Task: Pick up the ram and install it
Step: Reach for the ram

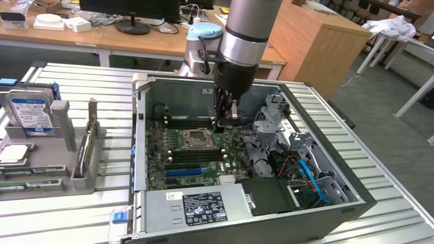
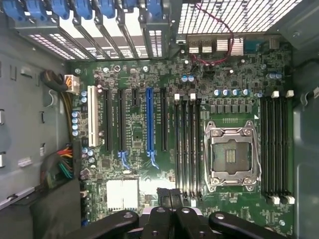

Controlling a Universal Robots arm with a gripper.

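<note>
My gripper [image 1: 226, 121] hangs inside the open computer case [image 1: 352, 203], just above the motherboard [image 2: 134, 134]. The fingertips [image 2: 169, 198] are pressed together and I see nothing between them. They hover by one end of the dark memory slots [image 2: 188, 144] next to the CPU socket [image 2: 232, 157]. A second bank of memory slots [image 2: 276, 144] lies on the far side of the socket. All slots look dark, and I cannot tell if one is filled. Green ram sticks [image 1: 27, 185] lie in the grey tray [image 1: 81, 183] at the exterior view's left.
A hard drive [image 1: 30, 114] stands upright in the grey tray. Inside the case are the power supply [image 1: 196, 206], a drive cage [image 1: 275, 114] and loose blue and red cables [image 1: 305, 170]. The case walls close in around the arm. Desks stand behind the table.
</note>
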